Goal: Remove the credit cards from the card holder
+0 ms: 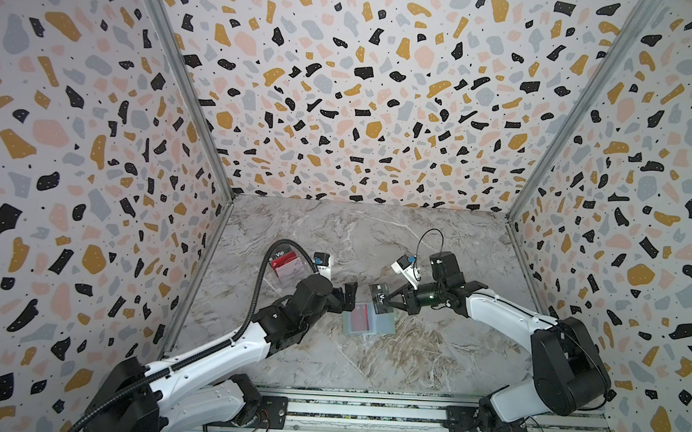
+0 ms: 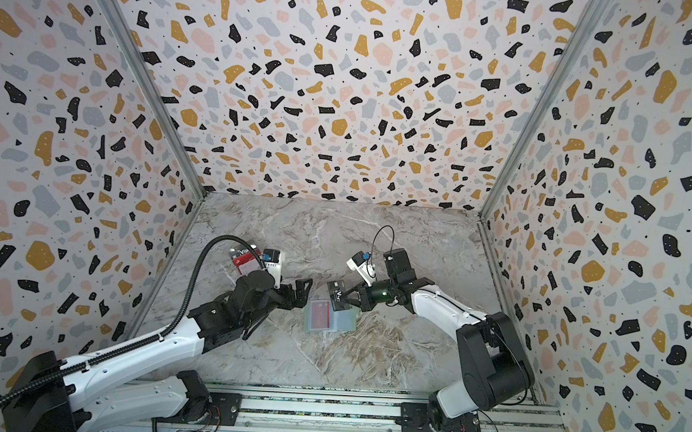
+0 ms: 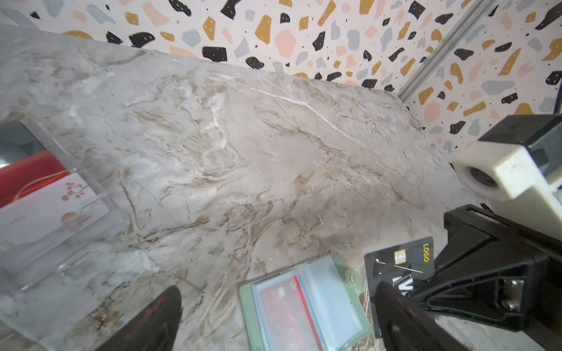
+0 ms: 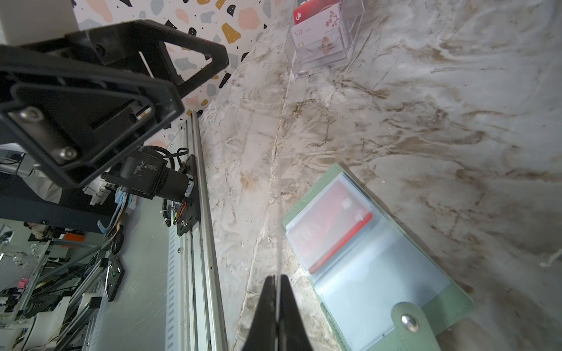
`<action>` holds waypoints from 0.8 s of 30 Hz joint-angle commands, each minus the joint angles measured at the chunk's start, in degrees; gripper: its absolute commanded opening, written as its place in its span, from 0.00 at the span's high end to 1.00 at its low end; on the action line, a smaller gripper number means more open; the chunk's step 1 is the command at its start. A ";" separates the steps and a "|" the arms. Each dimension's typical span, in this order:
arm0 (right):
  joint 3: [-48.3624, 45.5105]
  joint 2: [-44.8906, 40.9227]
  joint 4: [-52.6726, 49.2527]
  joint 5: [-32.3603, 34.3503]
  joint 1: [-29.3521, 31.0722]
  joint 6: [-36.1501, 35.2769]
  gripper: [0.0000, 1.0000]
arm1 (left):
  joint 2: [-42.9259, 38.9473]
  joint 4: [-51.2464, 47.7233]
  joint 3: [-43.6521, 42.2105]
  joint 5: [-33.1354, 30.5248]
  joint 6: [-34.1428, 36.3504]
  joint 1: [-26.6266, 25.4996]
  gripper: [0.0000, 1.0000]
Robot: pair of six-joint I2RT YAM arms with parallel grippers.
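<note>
Done: your right end effector (image 1: 389,302) pinches the dark grey card (image 1: 379,297), out of the card holder (image 1: 386,326) lying open on the table (image 1: 408,367) | Remaining: red card (image 1: 360,319) inside it | your left end effector (image 1: 349,297): released, empty.

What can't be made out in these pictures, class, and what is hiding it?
The dark grey card: face unseen in the right wrist view, edge-on in the right hand.
The red card in the card holder: print clouded by its sleeve, both wrist views.
The clear plastic box: cut off by the frame edge, left wrist view.
</note>
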 commanded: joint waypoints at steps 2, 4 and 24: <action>3.37 -1.44 -3.99 -4.90 0.82 -5.12 1.00 | -0.93 -1.94 2.73 -4.23 -0.04 0.02 0.00; 4.80 -0.76 -5.86 -5.62 1.69 -7.33 1.00 | -0.93 -1.89 3.03 -3.73 0.83 0.00 0.00; 16.72 6.30 -23.69 -11.75 7.43 -26.57 1.00 | -1.69 -9.63 12.50 22.20 15.98 0.09 0.06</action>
